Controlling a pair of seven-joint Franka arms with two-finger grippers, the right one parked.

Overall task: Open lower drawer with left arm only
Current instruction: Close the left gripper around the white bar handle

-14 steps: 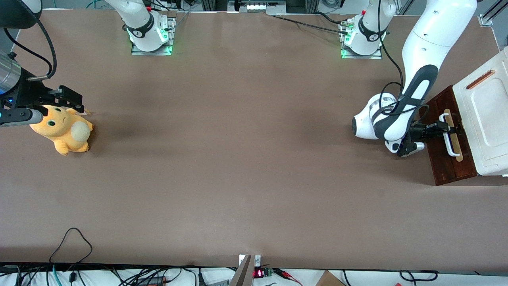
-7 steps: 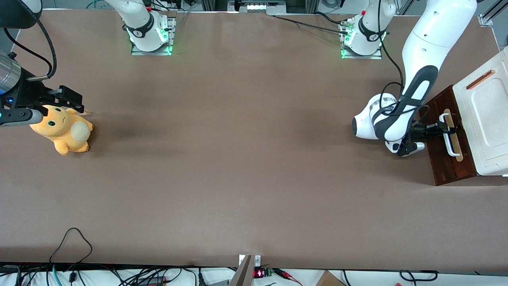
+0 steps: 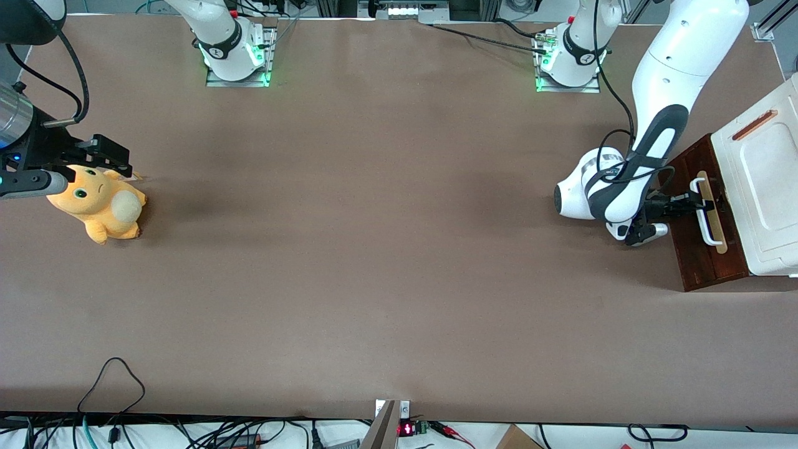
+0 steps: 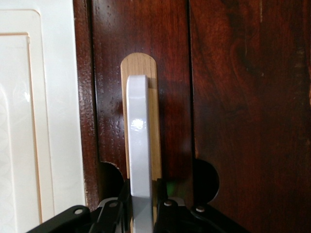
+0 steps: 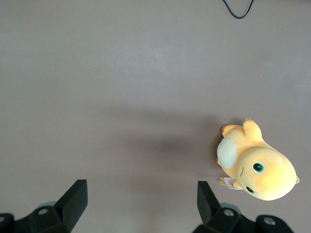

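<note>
Nothing much has shifted over the last second: left arm (image 3: 661, 93) is still reaching down at the working arm's end of the brown table (image 3: 374, 249), drawer looking no further out. White cabinet (image 3: 764, 187) is sitting above the lower drawer (image 3: 707, 262), whose dark red-brown front is facing the arm. Gripper (image 3: 697, 202) is closing its fingers (image 4: 167, 206) around the white bar handle (image 4: 138, 160) on its pale wood strip. Orange plush toy (image 3: 100, 206) is lying toward the parked arm's end.
</note>
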